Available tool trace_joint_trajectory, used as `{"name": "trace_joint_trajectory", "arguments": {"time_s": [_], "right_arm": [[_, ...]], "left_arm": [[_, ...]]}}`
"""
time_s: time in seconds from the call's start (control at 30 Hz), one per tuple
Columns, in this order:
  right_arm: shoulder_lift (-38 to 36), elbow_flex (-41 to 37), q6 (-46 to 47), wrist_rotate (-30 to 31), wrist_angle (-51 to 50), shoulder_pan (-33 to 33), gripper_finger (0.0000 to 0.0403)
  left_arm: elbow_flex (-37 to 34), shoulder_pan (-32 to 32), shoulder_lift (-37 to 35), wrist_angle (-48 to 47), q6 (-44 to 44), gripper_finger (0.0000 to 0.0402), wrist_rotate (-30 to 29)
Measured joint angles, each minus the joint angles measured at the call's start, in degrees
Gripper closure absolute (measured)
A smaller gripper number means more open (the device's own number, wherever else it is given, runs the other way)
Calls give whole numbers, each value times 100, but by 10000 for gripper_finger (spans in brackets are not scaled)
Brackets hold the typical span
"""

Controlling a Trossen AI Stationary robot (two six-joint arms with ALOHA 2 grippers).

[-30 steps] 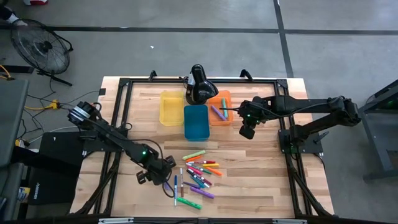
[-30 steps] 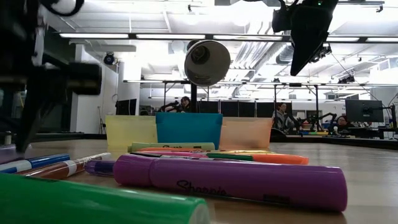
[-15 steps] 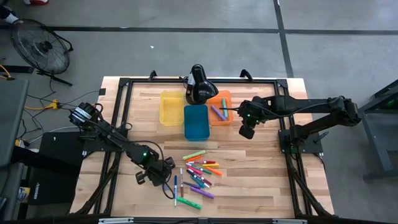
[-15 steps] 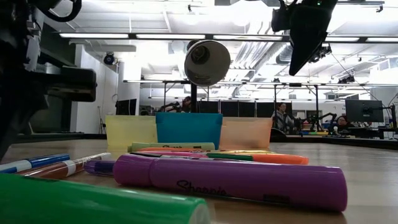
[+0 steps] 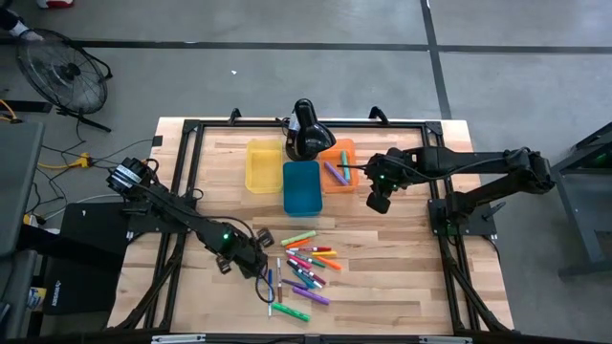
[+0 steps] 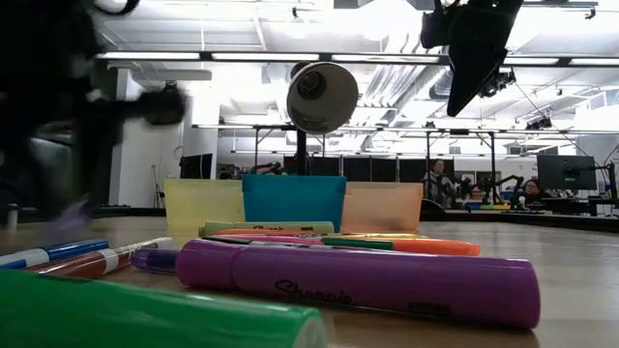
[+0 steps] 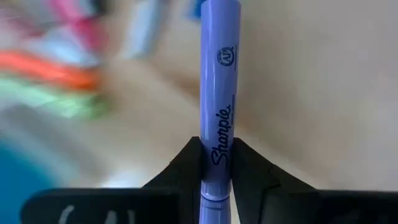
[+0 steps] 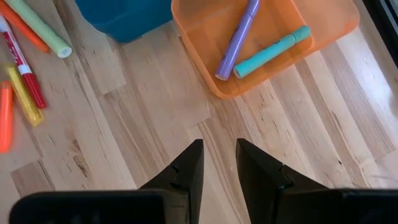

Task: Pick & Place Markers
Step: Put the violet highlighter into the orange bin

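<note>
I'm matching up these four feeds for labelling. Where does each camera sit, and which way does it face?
High view: overhead, straight down; both arms, left gripper, right gripper.
Low view: tabletop level, facing the bins across a purple marker; an arm hangs top right.
Left wrist view: past its fingers, clamped on a lilac marker.
Right wrist view: down past its own fingers at the orange bin, also visible from overhead.

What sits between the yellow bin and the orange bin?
A blue rectangular plastic bin stands between the yellow plastic bin and the orange plastic bin, set slightly nearer the markers; the high view shows this.
</note>
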Motion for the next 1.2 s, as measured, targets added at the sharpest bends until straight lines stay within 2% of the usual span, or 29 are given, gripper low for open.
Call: {"name": "trace_joint_trajectory", "arguments": {"time_s": [0.17, 0.23, 0.47, 0.67, 0.77, 0.9, 1.07, 1.2], "right_arm": [[0, 0, -26, -251, 390, 0, 320], [0, 0, -28, -383, 604, 0, 320], [112, 0, -206, -727, 1483, 235, 320], [488, 0, -177, -746, 2024, 497, 320], [641, 0, -17, -924, 2222, 514, 320], [691, 0, -54, -1555, 2571, 509, 312], [691, 0, -205, -2502, 3391, 494, 275], [691, 0, -141, -2778, 3875, 392, 240]], "left_arm": [[482, -7, -1, -426, 266, 348, -1744], [629, -4, -4, -412, 489, 348, -2264], [1030, -7, -11, -83, 1342, 348, -3601], [1070, -7, -13, 1100, 2820, 348, -4549], [1074, 72, -18, 1726, 3712, 348, -4768], [1074, 347, -20, 2068, 4310, 348, -4599], [1074, 680, -20, 2094, 4784, 348, -4599], [1074, 853, -22, 2552, 5267, 348, -4593]]}}
